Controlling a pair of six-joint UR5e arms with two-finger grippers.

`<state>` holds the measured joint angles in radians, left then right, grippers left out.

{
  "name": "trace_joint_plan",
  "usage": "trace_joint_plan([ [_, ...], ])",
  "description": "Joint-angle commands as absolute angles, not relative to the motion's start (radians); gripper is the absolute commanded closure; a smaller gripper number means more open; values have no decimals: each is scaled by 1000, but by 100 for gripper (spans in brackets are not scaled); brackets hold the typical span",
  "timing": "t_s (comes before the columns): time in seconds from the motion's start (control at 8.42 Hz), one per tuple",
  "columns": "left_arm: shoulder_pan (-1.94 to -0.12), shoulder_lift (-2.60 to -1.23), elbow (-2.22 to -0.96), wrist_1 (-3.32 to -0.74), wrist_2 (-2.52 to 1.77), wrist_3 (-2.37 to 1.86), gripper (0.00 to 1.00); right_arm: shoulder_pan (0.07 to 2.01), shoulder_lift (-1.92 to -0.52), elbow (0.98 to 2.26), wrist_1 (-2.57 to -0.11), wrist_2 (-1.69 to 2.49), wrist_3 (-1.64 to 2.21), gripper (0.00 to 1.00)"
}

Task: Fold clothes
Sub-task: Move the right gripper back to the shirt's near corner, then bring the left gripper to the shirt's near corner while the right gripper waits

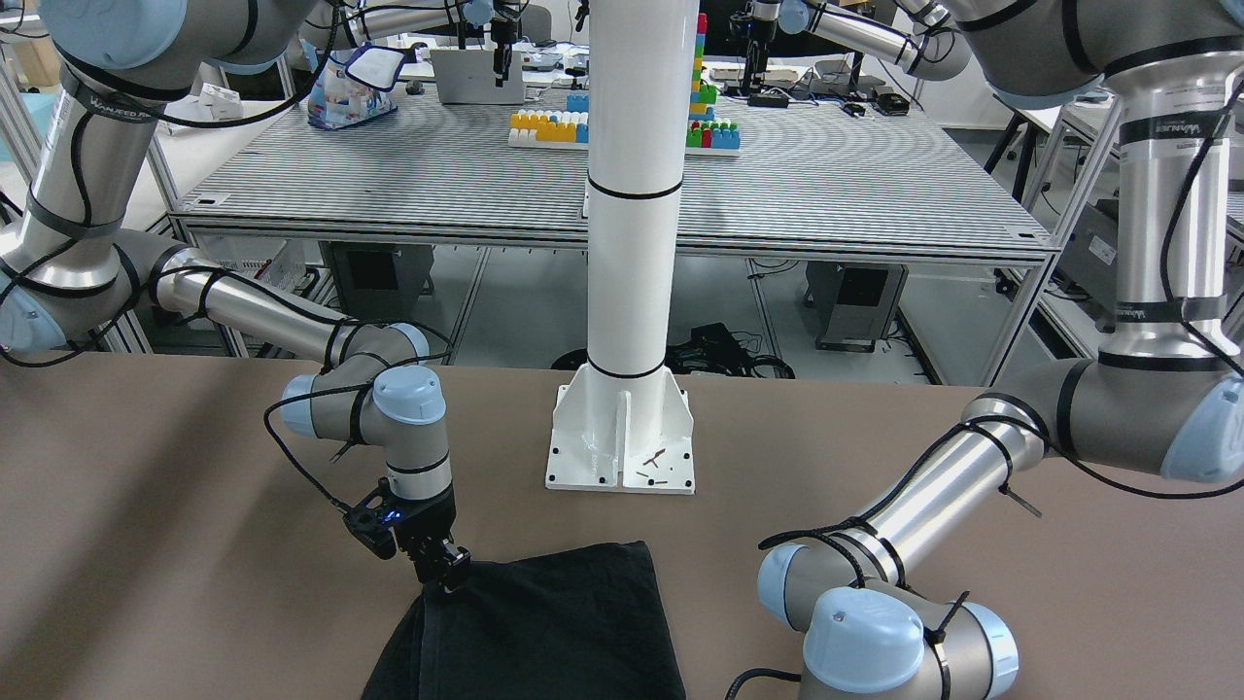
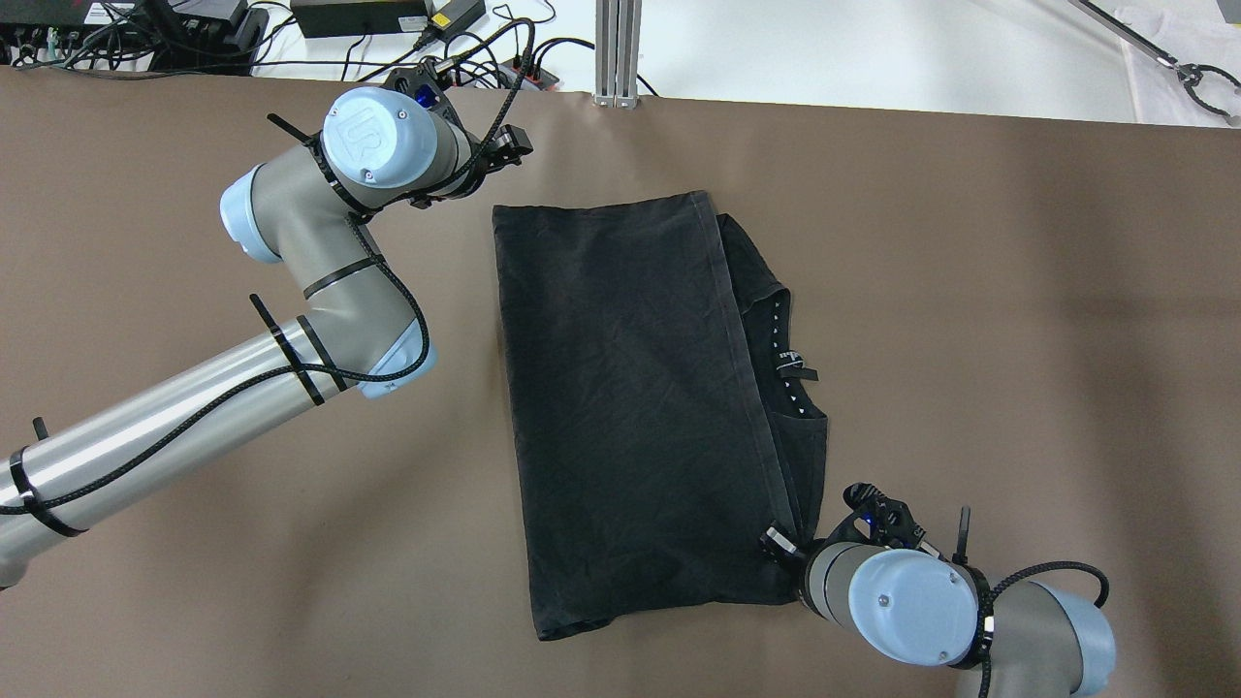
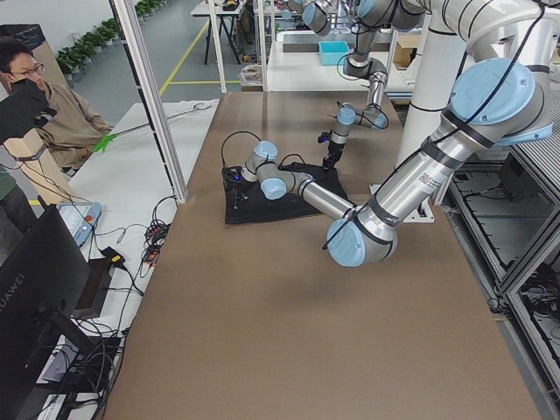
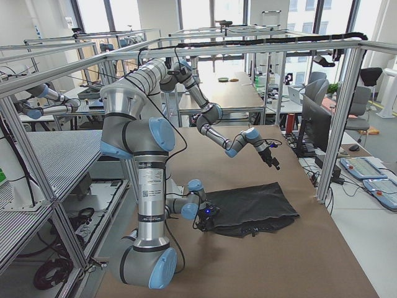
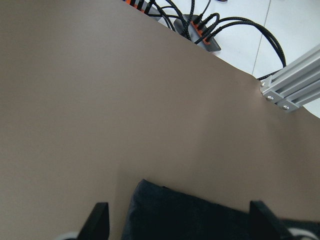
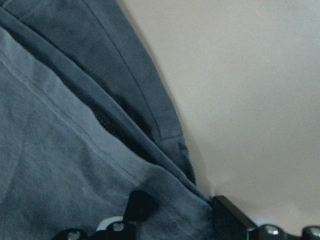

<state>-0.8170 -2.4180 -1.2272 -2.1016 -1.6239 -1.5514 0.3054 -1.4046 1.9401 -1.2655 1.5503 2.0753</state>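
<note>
The black garment (image 2: 630, 388) lies folded flat in the middle of the brown table, with a hem edge and the collar on its right side. It also shows in the front view (image 1: 554, 622). My left gripper (image 2: 512, 150) is open just beyond the garment's far left corner. In the left wrist view (image 5: 181, 222) its fingers stand wide apart above that corner (image 5: 190, 215). My right gripper (image 2: 780, 545) is at the near right corner. In the right wrist view (image 6: 185, 210) its fingers (image 6: 141, 205) show a gap, with the cloth (image 6: 60, 150) between them.
The white pillar's base plate (image 1: 622, 447) stands on the table behind the garment. An aluminium post (image 2: 619, 48) and a power strip with cables (image 5: 200, 35) sit at the table's far edge. A person (image 3: 35, 105) sits beyond that edge.
</note>
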Motion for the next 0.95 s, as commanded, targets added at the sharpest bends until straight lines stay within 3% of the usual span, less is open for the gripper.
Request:
trace_joint_plan([
  [0.0, -805, -2418, -1227, -2102, -1606, -1563, 0, 310, -1404, 1950, -1264, 1551, 2077, 99],
  [0.47, -790, -2386, -1299, -2061, -1594, -1569, 0, 293, -1390, 2034, -1356, 1552, 2111, 100],
  [0.83, -702, -2153, -1623, -1990, -1597, -1604, 0, 194, -1379, 2074, -1368, 1543, 2268, 100],
])
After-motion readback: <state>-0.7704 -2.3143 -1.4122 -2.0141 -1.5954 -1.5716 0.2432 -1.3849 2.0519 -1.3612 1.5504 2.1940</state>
